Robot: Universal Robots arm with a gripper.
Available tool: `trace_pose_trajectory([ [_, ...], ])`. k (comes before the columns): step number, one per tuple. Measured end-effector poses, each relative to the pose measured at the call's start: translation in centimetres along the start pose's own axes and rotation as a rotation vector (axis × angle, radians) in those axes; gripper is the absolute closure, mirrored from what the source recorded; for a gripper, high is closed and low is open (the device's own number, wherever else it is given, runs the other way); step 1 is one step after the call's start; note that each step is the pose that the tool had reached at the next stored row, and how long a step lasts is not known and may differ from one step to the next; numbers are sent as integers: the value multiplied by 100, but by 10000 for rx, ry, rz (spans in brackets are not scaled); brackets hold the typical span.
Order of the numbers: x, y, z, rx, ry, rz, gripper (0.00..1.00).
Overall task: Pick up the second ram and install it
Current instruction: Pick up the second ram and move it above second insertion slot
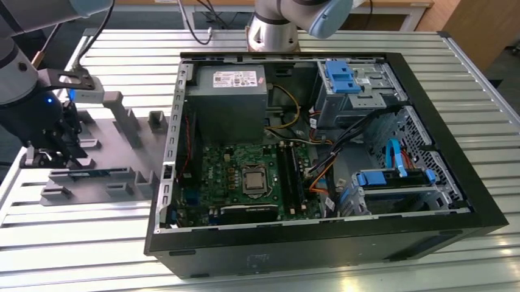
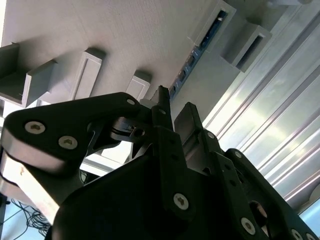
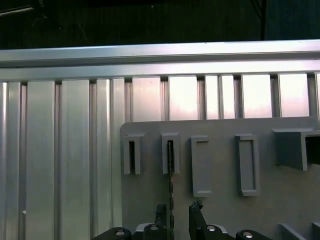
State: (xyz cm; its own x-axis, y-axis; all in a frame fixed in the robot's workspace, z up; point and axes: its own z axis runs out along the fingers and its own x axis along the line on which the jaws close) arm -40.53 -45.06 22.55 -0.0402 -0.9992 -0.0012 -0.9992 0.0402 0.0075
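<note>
The pick-up half of the task is judged to be in hand. The gripper is held low over the grey tray, on the side of the tray turned away from the computer case.

The second ram is seen standing on edge in the tray, with its far end seated in a slotted post. In the second wrist view its blue-green edge can be followed from a slot in the tray down to the fingertips. The tray itself rests on the ribbed metal worktop.

The jaws are parted and set astride the stick, one on each flat face, and nothing is gripped. The stick is seen nearer to one fingertip than to the other. Whether that fingertip is already touching it cannot be told.

Installation is judged not to have begun, since the stick is seated in the tray and the motherboard lies inside the case, well apart from the tray.

A sound grasp would call for the jaws to be centred on the thin board and closed squarely on its two faces. A straight lift out of the slots — not a tilted one — would be needed so that the stick is not levered against the posts.
</note>
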Motion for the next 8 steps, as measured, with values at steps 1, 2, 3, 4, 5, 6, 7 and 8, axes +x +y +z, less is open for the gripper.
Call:
trace_pose_trajectory([
  [1,0,0,4,3,-1,0,68],
  [2,-1,0,12,6,-2,0,68],
  [3,-1,0,20,9,-2,1,68],
  [4,-1,0,29,14,-1,1,68],
  [5,0,0,36,24,-1,1,68],
  [6,0,0,45,37,-2,1,68],
  [7,0,0,54,52,-2,0,68],
  [8,0,0,62,68,-5,1,68],
])
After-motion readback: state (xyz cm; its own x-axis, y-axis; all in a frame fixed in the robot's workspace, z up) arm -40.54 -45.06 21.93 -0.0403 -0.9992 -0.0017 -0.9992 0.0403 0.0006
